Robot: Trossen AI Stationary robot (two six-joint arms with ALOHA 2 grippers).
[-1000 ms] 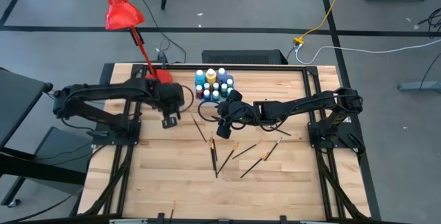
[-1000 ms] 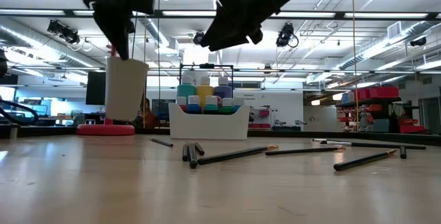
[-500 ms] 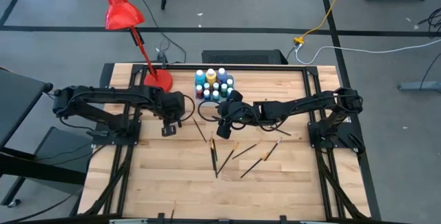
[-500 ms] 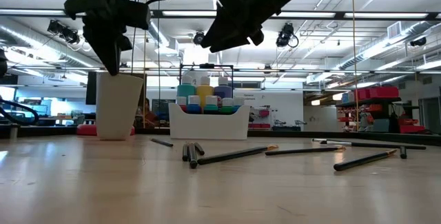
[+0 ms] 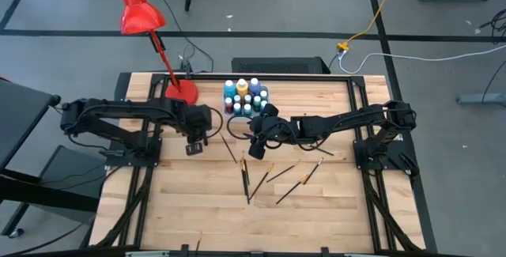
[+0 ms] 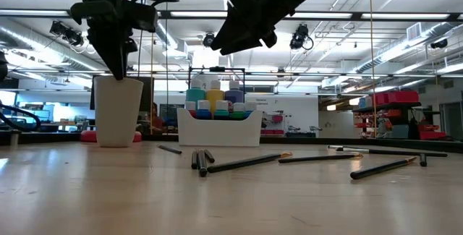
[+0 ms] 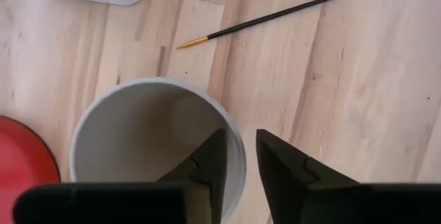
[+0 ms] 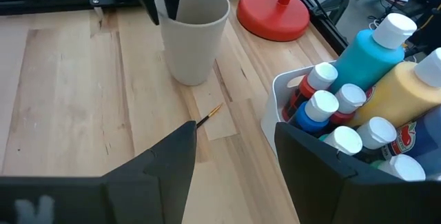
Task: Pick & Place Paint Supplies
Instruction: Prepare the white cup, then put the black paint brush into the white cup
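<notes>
High view. Wooden table (image 5: 190, 202); red desk lamp (image 5: 139, 13) with its base at the far edge, left of centre. White caddy (image 5: 246, 97) of paint bottles at the far edge, centre. Left gripper (image 5: 194, 140) just beside the lamp base, over a white cup hidden beneath it. Right gripper (image 5: 256, 142) near the caddy, toward the table's middle. Paintbrushes (image 5: 261, 179) lie loose mid-table, one apart (image 5: 228, 148) between the two grippers.

Low view. White cup (image 6: 119, 111) upright on the table, lamp base just behind it; left gripper's fingertips (image 6: 119, 69) at its rim. Caddy with teal, yellow and blue bottles (image 6: 215, 99) behind. Brushes (image 6: 247, 163) flat on the table in front.

Left wrist view. Fingers narrowly parted astride the cup's rim (image 7: 233, 147), one inside, one outside; whether they touch it, cannot tell. One brush (image 7: 258, 21) on the table beyond.

Right wrist view. Fingers (image 8: 155, 176) set wide, holding nothing. Bottles (image 8: 359, 94) packed in the caddy; cup (image 8: 192, 31) with the left gripper's fingers at its rim.
</notes>
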